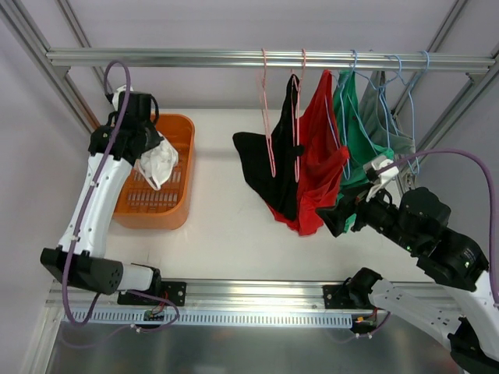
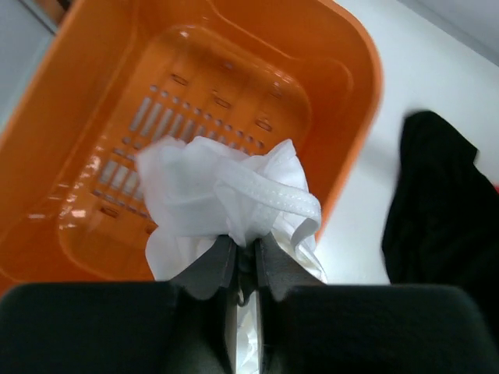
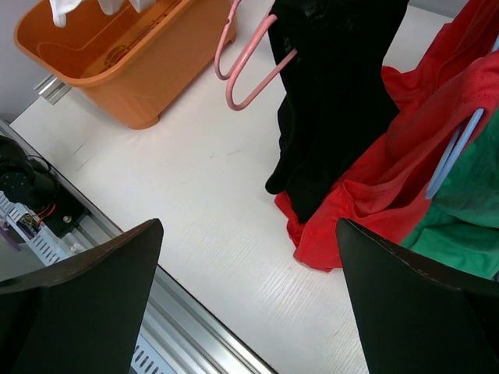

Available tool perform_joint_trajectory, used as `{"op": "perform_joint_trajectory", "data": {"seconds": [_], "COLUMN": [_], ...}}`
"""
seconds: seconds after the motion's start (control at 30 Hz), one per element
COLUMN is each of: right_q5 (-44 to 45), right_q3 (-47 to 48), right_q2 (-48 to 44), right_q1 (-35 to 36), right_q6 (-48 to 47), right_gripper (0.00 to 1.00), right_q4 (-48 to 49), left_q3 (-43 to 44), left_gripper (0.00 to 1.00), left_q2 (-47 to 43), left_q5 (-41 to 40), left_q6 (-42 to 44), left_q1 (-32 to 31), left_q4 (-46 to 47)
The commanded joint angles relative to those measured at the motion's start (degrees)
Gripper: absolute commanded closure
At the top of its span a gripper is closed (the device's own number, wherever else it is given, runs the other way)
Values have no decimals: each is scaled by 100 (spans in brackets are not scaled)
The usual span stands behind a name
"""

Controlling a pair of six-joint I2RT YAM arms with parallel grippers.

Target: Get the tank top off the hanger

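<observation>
Left fingers [image 2: 204, 269] pinch top [image 2: 222, 195], right fingers [image 3: 78, 304] spread

White table [image 1: 226, 234], aluminium rail [image 1: 156, 57], pale walls [image 1: 195, 23]

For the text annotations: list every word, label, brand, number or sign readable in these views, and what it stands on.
No readable text anywhere.
Orange basket, white garment in the left end effector, black top, red top, green top: no print or label shows.
Circuit board at the near rail: any marking is too small to read.
</observation>
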Motion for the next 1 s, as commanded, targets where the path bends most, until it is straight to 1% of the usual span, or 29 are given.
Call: {"op": "perform_joint_trajectory", "data": {"seconds": [0.0,0.03,0.07,0.1,0.13,0.17,0.2,0.23,0.3,0.33,0.37,0.43,0.47,0.5,0.53,0.57,0.6,0.63,0.67,0.7,0.73,0.83,0.97], "right_q5": [180,286,391,627,725,822,1075,1217,1533,1561,1518,1228,1201,1210,1201,1210,1166,1079,1008,851,780,665,726], "right_q3": [216,251,286,330,478,592,742,917,1444,1620,1996,2411,2630,3033,3211,3361,3658,3792,3932,4081,4353,4819,4909], "right_q2": [85,112,182,234,313,540,699,866,1383,1569,1745,2351,2579,3034,3256,3467,3661,4037,4215,4382,4679,5094,5279], "right_q1": [-12,-12,-3,-12,-12,-12,-12,-21,-29,-116,-187,-450,-512,-582,-714,-793,-864,-995,-1048,-1093,-1128,-1128,-1128], "right_q6": [-112,-86,-68,-50,-68,-94,-120,-129,-243,-270,-296,-357,-375,-401,-463,-489,-507,-516,-507,-499,-490,-385,-191], "right_gripper": [0,1,1,1,0,1,1,1,0,1,1,2,4,12,15,17,18,21,23,25,25,28,31], "right_q4": [246,246,246,246,211,167,106,9,-167,-211,-246,-404,-466,-527,-580,-589,-581,-581,-581,-581,-581,-563,-405], "left_q3": [367,411,473,473,473,491,482,473,377,316,106,-175,-551,-764,-1018,-1517,-1739,-1976,-2362,-2531,-2872,-3330,-3438], "left_gripper": [84,69,59,40,28,18,14,13,1,1,1,1,1,1,1,1,1,1,1,1,1,1,1], "left_q2": [536,608,652,626,600,556,408,319,-22,-172,-331,-840,-1025,-1453,-1666,-2112,-2334,-2536,-2730,-3027,-3135,-3312,-3180], "left_q5": [453,524,508,455,446,437,507,577,735,945,1095,1420,1456,1474,1483,1405,1369,1360,1317,1290,1229,1088,1201], "left_q6": [148,165,174,157,157,157,165,192,306,428,516,796,868,895,921,904,895,886,912,930,956,974,992], "left_q1": [643,688,689,689,697,689,689,689,671,602,540,321,41,-101,-215,-373,-383,-384,-384,-384,-384,-392,-384], "left_q4": [-94,-94,-102,-102,-102,-128,-146,-155,-164,-155,-146,-42,-6,46,108,230,284,345,459,530,583,741,768]}}
